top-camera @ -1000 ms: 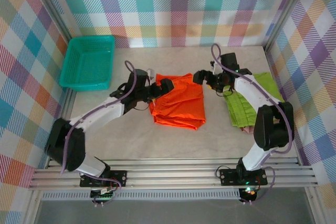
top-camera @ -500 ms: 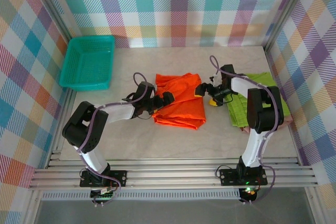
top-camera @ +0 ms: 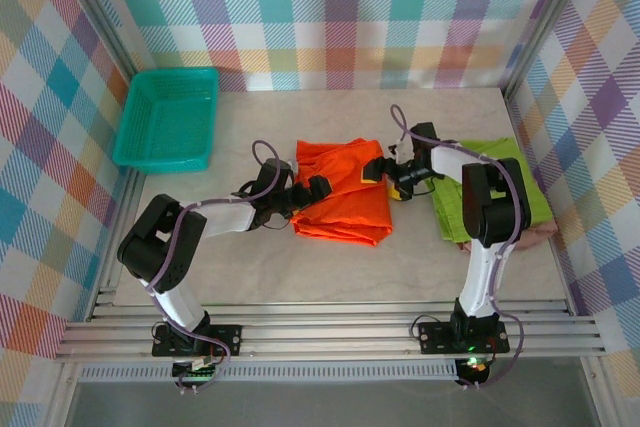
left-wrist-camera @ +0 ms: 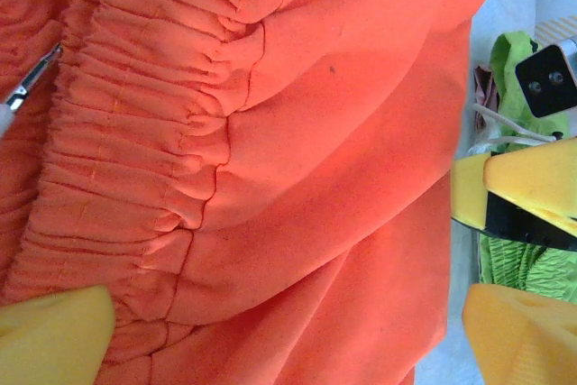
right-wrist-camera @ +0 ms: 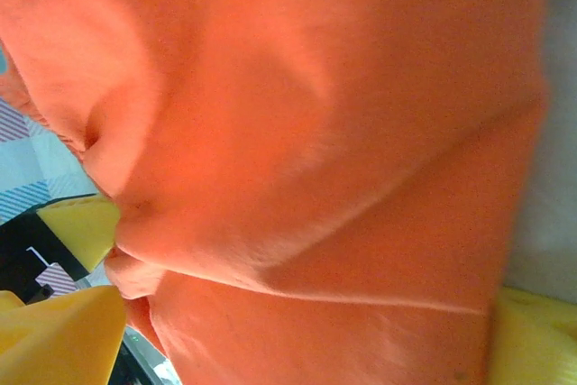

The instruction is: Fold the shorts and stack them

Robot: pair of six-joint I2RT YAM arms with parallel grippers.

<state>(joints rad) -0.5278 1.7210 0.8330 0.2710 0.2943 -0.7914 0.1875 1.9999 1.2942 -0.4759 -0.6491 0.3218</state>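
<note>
Since a second ago both arms had lowered. The left gripper (top-camera: 312, 193) stood wide open, gripping nothing, over the left edge of the orange shorts (top-camera: 345, 202) at mid-table (top-camera: 300, 267). The right gripper (top-camera: 385, 179), also wide open, straddled their right edge, near the lime green shorts (top-camera: 500, 187).

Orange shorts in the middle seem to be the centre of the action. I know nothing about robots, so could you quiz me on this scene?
1. Fill in: the green shorts lie to the robot's ___ of the orange shorts.
2. True or false: the teal basket holds shorts.
3. Which shorts lie between the left gripper and the right gripper? A pink, B orange, C green.
Key: 1 right; 2 false; 3 B.
</note>
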